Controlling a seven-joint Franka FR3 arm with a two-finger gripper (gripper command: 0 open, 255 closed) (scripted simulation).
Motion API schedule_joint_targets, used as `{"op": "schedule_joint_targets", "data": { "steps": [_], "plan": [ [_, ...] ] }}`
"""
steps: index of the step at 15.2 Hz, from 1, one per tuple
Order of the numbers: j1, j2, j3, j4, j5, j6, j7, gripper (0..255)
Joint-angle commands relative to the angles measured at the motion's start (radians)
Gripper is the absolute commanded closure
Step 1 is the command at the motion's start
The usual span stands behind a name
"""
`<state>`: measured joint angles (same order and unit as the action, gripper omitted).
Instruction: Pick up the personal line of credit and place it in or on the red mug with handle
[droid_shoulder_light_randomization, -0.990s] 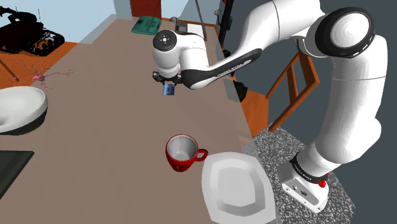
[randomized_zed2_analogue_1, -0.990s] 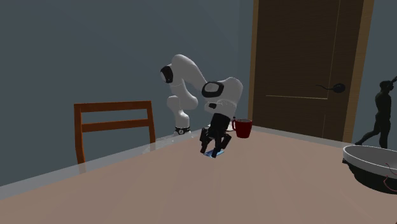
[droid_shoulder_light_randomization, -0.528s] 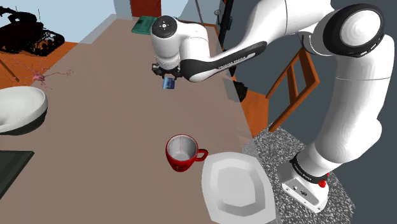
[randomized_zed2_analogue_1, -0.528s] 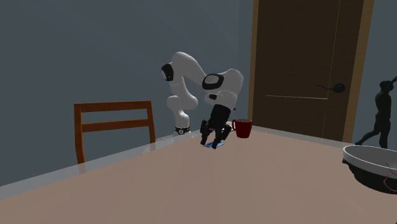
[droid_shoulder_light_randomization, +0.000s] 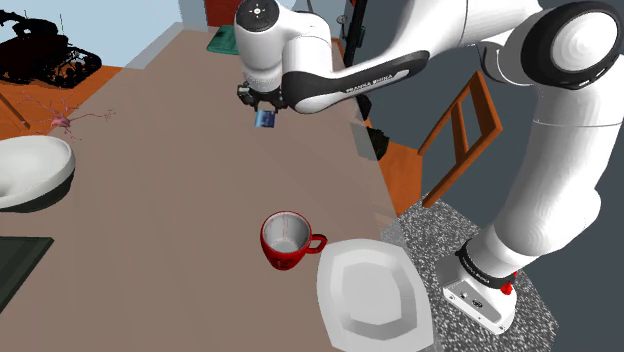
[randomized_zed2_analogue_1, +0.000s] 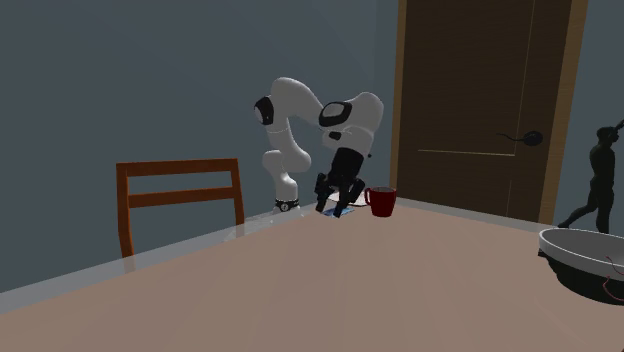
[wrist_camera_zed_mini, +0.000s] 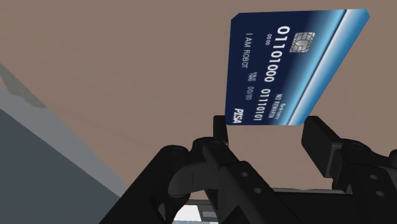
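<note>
Across the brown table (droid_shoulder_light_randomization: 150, 200), everything can be placed from the red mug (droid_shoulder_light_randomization: 284, 240), which stands upright near the table's stand-side edge, its mouth open upward and its handle turned toward the white plate (droid_shoulder_light_randomization: 375, 295) just beside it. The white arm (droid_shoulder_light_randomization: 540, 150) rises from the stand (droid_shoulder_light_randomization: 470, 260) beyond that plate and arches over to the mug's far side. A wooden chair (droid_shoulder_light_randomization: 470, 130) stands off the table edge, away from the mug on the arm's side, and a white bowl (droid_shoulder_light_randomization: 30, 170) sits well apart from the mug toward the shoulder view's left. The gripper (droid_shoulder_light_randomization: 264, 110) hangs above the table, well apart from the mug toward the table's far end. Its fingers (wrist_camera_zed_mini: 219, 127) are clamped on the dark blue credit card (wrist_camera_zed_mini: 286, 70), which is clear of the surface. The card appears to stick out sideways from the fingertips, so it is roughly level with the table. The coming move turns on this: the mug lies back toward the stand from the gripper, with bare table between them and nothing in the way. The card should go edge-first into the mug's mouth, the plate and handle being the only near neighbours.
</note>
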<state>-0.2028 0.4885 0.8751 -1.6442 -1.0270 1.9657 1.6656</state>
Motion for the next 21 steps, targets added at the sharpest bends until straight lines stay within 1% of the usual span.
{"op": "schedule_joint_targets", "data": {
  "steps": [1, 11, 16, 21],
  "plan": [
    [-0.004, -0.01, 0.006, 0.011, 0.012, -0.012, -0.015, 255],
    [-0.006, -0.044, 0.031, 0.085, 0.064, -0.084, -0.088, 255],
    [-0.044, -0.181, 0.099, -0.07, 0.146, -0.066, -0.02, 255],
    [-0.068, -0.318, 0.167, -0.19, 0.25, -0.052, 0.028, 255]
  ]
}}
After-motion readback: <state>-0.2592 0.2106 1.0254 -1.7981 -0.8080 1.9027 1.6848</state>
